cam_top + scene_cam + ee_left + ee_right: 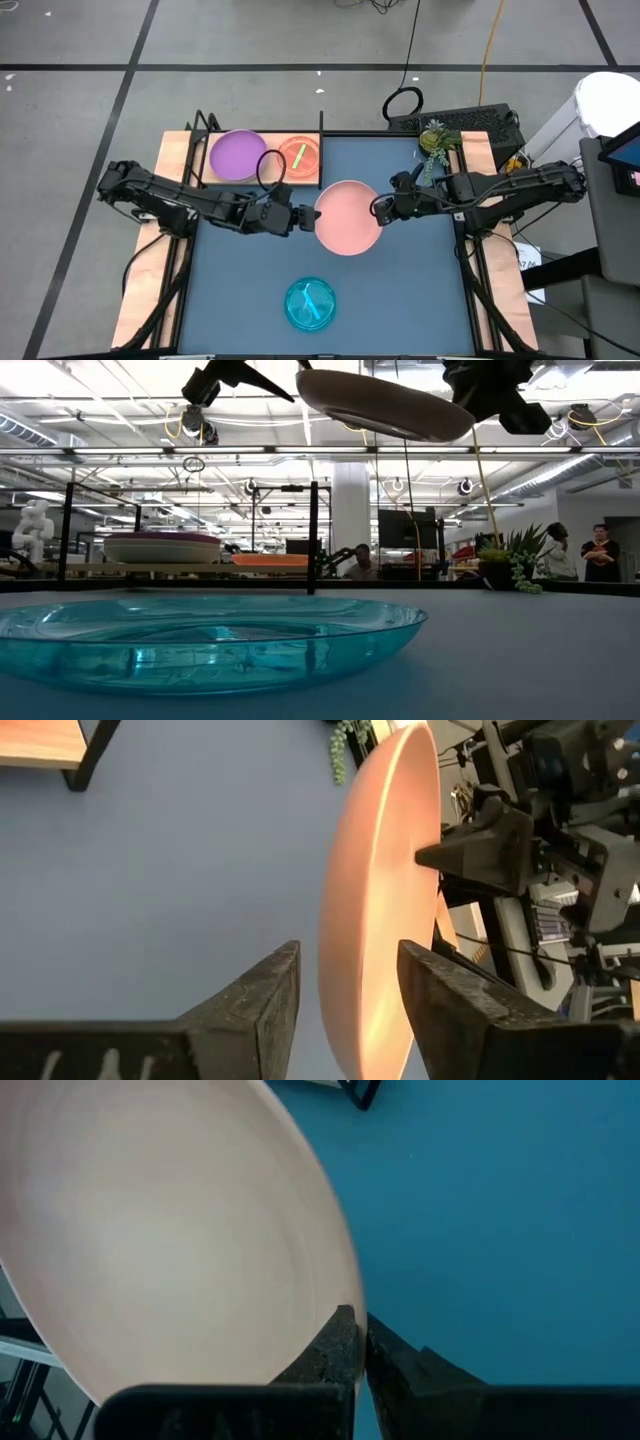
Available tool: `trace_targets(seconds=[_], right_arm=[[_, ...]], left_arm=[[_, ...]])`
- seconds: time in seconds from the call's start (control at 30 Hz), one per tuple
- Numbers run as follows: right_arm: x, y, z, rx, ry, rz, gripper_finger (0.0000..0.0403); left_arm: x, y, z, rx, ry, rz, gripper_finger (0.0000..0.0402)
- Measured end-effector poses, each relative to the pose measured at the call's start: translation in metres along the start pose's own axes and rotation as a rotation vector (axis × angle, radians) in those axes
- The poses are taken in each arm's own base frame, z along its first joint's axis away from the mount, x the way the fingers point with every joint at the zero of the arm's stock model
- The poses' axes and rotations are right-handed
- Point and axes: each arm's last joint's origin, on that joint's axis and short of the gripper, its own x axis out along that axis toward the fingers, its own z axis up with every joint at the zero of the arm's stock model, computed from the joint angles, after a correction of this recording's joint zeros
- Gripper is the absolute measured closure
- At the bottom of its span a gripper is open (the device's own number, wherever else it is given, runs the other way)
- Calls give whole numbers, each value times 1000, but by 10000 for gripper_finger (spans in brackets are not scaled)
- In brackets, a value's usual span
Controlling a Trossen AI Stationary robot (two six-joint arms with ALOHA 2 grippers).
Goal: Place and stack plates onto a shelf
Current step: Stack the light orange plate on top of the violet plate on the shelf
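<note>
The salmon pink plate (348,217) is held in the air above the table's middle, slightly tilted; in the low view (385,405) it is high over the table. My right gripper (382,208) is shut on its right rim. My left gripper (303,217) is open at the plate's left rim, one finger on each side of the rim (345,1020), with no touch showing. The purple plate (237,155) and the orange plate (298,156) lie on the wooden shelf (190,150) at the far left. The teal plate (310,303) lies on the table near the front edge. My right gripper pinches the pink plate's right rim (335,1305) between its two fingers, one on the plate's upper face and one beneath. The fingers come slanting steeply down from the table's right side. The plate is lifted clear of the table, slightly tilted.
A small potted plant (435,140) stands at the table's far right corner. The shelf's black uprights (313,535) rise at its ends. A black cable loop (403,103) lies on the floor beyond the table. People stand in the room behind (600,550).
</note>
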Motion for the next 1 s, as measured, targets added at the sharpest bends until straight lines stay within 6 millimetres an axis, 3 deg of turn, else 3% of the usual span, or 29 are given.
trace_targets(seconds=[0.43, 1.0], right_arm=[[1, 1, 7, 11, -50, 17, 403], [1, -1, 9, 2, -74, -5, 391]], left_arm=[[7, 2, 7, 14, -24, 15, 237], [10, 6, 5, 30, -67, 52, 371]])
